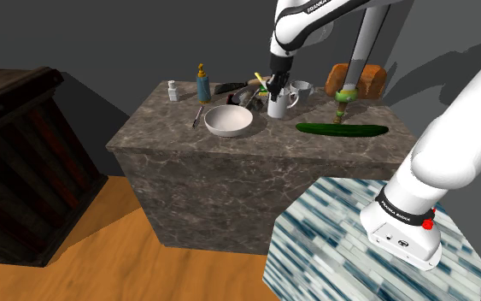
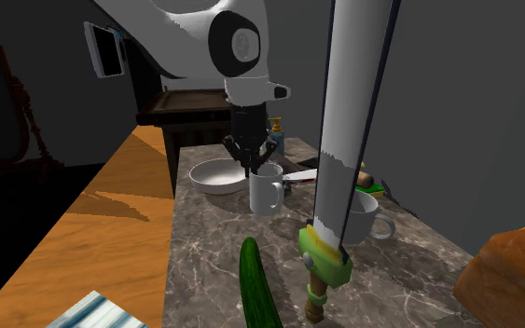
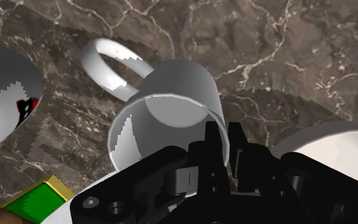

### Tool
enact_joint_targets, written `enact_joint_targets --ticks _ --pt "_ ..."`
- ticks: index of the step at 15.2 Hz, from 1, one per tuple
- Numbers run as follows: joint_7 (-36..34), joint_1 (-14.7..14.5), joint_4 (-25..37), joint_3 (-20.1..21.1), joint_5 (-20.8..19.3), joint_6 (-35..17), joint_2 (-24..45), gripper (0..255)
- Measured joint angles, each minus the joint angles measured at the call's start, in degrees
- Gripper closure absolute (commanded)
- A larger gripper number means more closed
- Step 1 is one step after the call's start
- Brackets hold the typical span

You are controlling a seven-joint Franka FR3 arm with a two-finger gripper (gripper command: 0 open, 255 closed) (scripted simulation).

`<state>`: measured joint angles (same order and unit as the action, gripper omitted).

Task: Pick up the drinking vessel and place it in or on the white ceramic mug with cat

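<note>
Grasping is looking like the step in hand. The pincer [image 2: 251, 166] is hanging straight down over the plain white mug [image 2: 268, 194]. Its fingers [image 3: 212, 143] are standing narrow, one inside the mouth and one outside, pinching the thin wall on the side away from the handle. That choice is making sense to me. The body seems too broad to span comfortably, and a rim pinch is keeping the handle clear and the mug upright for setting down.

The mug is sitting on the marble tabletop [image 2: 214, 252], or barely off it; I cannot tell which. It is just beside a pale bowl [image 2: 215, 175].

The target, a second white mug [image 2: 361, 219] showing a red and black mark in the wrist view, is standing near, toward the second exterior view's right. A tall grey object [image 2: 349, 140] with a green and yellow base is rising close beside that target, so the carry is probably needing height and a careful line past it. A cucumber [image 2: 255, 280] is lying apart, nearer the tabletop's edge, out of the likely path.
</note>
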<state>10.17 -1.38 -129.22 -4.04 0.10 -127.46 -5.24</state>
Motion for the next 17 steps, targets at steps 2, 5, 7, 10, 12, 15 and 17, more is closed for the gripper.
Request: enact_joint_targets --ticks 2,5,7,10,12,15,17 --pt "-0.1 0.0 0.9 0.0 -0.1 1.7 -0.8 255" --pt "-0.2 0.0 2.3 0.1 -0.2 4.0 -1.7 255" --pt "-0.4 -0.1 3.1 0.2 -0.2 5.4 -2.3 255" --pt "-0.4 -0.1 4.7 0.2 -0.2 7.8 -3.0 255" --pt "-0.3 0.0 5.9 0.1 -0.3 9.3 -3.4 255" --pt "-0.3 0.0 7.5 0.1 -0.3 11.6 -4.2 255" --pt "-0.4 -0.1 9.0 0.2 -0.3 13.3 -4.3 255"
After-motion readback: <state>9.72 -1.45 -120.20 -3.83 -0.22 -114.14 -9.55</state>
